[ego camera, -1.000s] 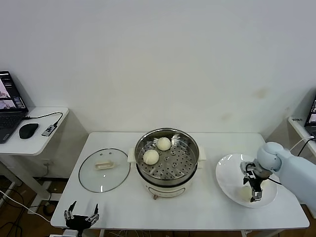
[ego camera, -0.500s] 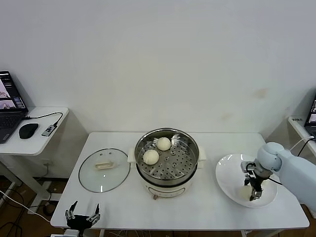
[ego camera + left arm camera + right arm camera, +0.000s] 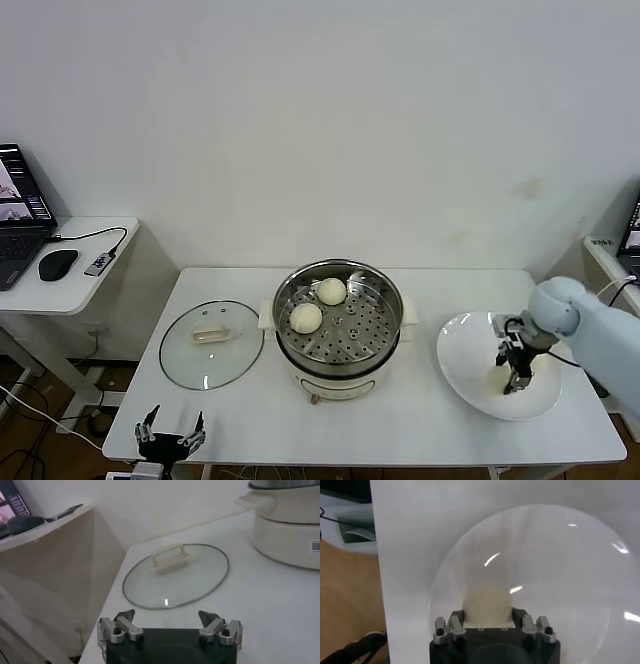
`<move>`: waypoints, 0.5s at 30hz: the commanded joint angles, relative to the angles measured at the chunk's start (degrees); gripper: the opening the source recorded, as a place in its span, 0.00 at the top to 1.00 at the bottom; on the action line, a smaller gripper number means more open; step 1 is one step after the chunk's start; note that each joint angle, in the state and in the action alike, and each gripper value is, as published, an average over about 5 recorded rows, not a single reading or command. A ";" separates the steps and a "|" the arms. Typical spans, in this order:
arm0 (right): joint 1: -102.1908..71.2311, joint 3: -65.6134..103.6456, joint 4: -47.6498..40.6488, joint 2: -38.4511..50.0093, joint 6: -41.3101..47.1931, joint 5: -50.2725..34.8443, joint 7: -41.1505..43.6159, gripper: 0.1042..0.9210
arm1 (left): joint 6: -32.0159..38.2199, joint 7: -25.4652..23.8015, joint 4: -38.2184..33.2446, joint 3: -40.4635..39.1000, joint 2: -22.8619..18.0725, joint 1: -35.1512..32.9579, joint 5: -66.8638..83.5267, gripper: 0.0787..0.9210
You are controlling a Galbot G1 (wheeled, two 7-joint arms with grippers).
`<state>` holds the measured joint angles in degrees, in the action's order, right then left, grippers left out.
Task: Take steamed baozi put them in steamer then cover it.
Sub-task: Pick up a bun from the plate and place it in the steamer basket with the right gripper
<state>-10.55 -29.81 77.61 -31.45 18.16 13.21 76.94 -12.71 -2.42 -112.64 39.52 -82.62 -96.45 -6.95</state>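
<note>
Head view, right gripper (image 3: 517,378): closed on a steamed baozi (image 3: 503,380), over the white plate (image 3: 465,362), which lies on the counter (image 3: 420,415) beside the steamer (image 3: 338,325) on the robot's right.
Right wrist view, same grip: the gripper (image 3: 487,617) has its fingers (image 3: 457,616) pressed against both sides of a cream-white bun (image 3: 487,604); the plate (image 3: 555,570) lies under it. Whether the bun touches the plate cannot be told.
Right arm: reaches in from the edge of the counter farthest from the steamer on that side.
Steamer: stands mid-counter, shiny pot on a white base (image 3: 330,382) with side handles, uncovered, perforated tray showing.
Baozi in the steamer: two buns on the tray, one (image 3: 331,291) toward the wall, one (image 3: 306,317) nearer the robot and toward the cover; they sit close together, in the half of the steamer that faces the cover.
Cover (image 3: 211,343): lies flat on the counter just beside the steamer on the robot's left, handle (image 3: 211,334) up.
Left gripper (image 3: 170,438): wide open and holding nothing, parked low at the near counter edge, on the robot's side of the cover, well apart from the steamer.
Left wrist view: open gripper (image 3: 167,622) in front of the cover (image 3: 176,577), with the steamer's base (image 3: 287,532) beyond.
Side table (image 3: 70,265): past the cover, away from the steamer, carrying a laptop (image 3: 20,215) and a mouse (image 3: 57,264).
</note>
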 commanded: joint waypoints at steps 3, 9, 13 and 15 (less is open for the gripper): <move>23.78 -11.26 2.10 -2.08 0.33 -8.81 1.89 0.40 | -0.04 0.25 -0.13 0.01 0.02 0.96 0.46 0.12; 36.94 -19.60 -1.66 -13.36 0.46 -13.87 2.73 0.40 | 0.16 0.83 -0.89 0.72 0.03 0.59 1.06 0.12; 40.90 -21.54 -5.67 -20.69 -0.68 -16.24 3.62 0.40 | 0.24 1.18 -1.34 1.46 0.13 0.39 1.85 0.12; 42.21 -22.43 -8.74 -24.41 -4.14 -17.99 4.83 0.40 | 0.24 1.26 -1.47 1.63 0.14 0.36 2.37 0.12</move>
<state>18.48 -45.40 73.88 -44.53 16.92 1.05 80.25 -12.49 -1.26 -113.95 40.82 -82.53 -96.26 -5.31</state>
